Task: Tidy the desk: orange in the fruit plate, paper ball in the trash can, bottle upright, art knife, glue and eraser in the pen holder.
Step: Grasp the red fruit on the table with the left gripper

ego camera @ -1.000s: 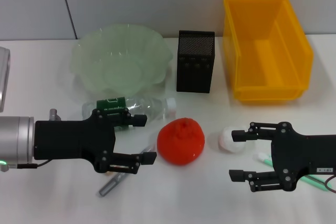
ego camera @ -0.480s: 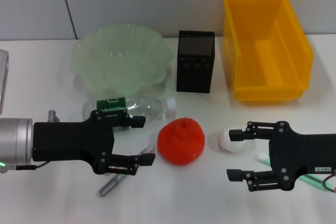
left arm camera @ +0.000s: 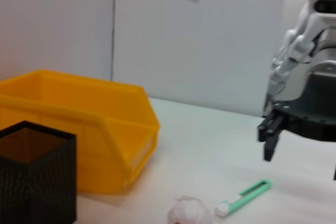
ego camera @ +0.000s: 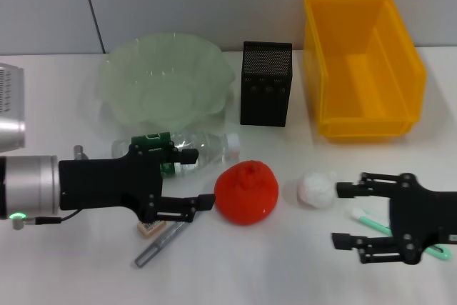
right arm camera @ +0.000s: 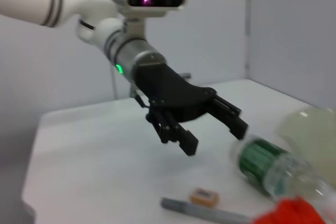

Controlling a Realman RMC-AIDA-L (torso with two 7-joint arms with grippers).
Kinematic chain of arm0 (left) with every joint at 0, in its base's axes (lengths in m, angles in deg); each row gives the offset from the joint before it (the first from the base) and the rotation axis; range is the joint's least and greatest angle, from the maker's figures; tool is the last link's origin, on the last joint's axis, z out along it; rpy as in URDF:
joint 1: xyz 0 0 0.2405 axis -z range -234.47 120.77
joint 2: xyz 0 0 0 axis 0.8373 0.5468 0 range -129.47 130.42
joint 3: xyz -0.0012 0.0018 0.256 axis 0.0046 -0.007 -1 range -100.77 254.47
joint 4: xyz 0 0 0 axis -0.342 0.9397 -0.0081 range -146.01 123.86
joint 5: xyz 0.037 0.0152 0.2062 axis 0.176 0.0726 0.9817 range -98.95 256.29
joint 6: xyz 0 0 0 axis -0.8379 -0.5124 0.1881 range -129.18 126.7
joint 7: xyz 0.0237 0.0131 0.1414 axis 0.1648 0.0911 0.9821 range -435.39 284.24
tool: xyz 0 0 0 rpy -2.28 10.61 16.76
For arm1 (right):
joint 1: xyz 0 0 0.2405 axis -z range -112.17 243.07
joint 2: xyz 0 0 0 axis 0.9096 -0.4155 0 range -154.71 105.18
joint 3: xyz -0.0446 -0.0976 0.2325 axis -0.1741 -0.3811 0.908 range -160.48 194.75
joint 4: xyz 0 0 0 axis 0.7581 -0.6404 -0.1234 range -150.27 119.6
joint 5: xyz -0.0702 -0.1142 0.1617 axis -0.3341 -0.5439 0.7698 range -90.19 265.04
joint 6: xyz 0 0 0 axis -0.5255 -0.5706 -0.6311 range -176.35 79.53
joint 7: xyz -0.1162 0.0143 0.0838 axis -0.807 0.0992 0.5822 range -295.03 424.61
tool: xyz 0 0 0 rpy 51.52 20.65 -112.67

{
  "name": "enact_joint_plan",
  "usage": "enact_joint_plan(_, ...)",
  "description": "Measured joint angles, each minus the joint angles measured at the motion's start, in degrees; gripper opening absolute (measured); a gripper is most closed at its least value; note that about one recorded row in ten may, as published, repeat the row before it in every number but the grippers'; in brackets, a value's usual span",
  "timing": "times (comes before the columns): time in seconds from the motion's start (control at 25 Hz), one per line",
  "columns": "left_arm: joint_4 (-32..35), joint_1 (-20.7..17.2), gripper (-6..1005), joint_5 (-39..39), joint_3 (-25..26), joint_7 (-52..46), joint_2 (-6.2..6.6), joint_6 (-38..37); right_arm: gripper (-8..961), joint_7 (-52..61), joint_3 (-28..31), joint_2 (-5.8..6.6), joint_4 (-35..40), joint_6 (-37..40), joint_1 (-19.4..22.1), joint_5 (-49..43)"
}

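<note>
Broadly, the white table [ego camera: 64, 276] carries, from largest down: yellow trash can [ego camera: 363, 66], green fruit plate [ego camera: 166, 80], black pen holder [ego camera: 265, 83], a bottle [ego camera: 203, 144] lying flat and partly hidden by the left end effector [ego camera: 198, 178], orange [ego camera: 246, 191], paper ball [ego camera: 315, 188], art knife [ego camera: 375, 226] half covered by the right end effector [ego camera: 338, 215], grey glue [ego camera: 158, 246], eraser [ego camera: 151, 228]. Both end effectors hover spread wide, holding nothing. Bare table lies along the near edge.
</note>
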State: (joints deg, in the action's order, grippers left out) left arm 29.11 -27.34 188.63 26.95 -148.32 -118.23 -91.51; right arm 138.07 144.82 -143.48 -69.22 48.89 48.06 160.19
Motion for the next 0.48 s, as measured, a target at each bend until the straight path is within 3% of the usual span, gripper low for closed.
enact_joint_plan(0.28,-7.32,3.63,817,-0.29,-1.27,2.81,-0.32,7.32,767,0.15,9.94,-0.14,-1.03,0.11,2.71,-5.32)
enact_joint_plan(0.48,-12.61,5.75,813,-1.24,-1.64,6.54,-0.42,10.1,767,0.17,12.8,0.01,-0.92,0.16,3.92,-5.78)
